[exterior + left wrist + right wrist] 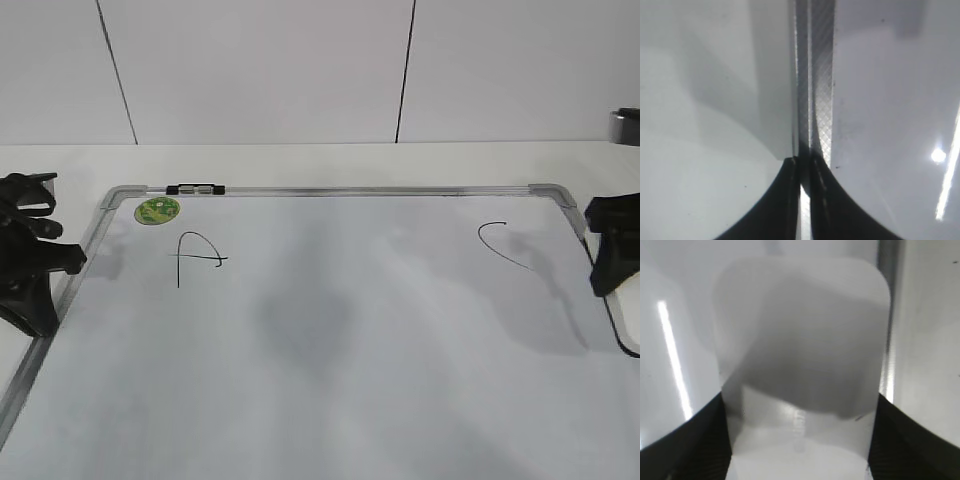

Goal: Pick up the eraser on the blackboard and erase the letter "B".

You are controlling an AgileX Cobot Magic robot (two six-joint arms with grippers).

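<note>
The blackboard (350, 190) lies flat on the table, with a small "A" (195, 258) at its left and a curved "C" (503, 245) at its right. No letter "B" shows; the board's middle is blank with a faint grey patch. The white eraser (628, 330) sits at the board's right edge, mostly hidden under my right gripper (610, 262). In the right wrist view the eraser (800, 340) fills the gap between the right gripper's (799, 405) jaws, which press its sides. My left gripper (35, 265) is shut and empty over the board's left frame (815, 75), as the left wrist view (804, 165) shows.
A round green sticker (157, 210) is at the board's top left corner. A black clip (196, 188) sits on the top frame. Part of my right arm shows at the far right. A white wall rises behind the table.
</note>
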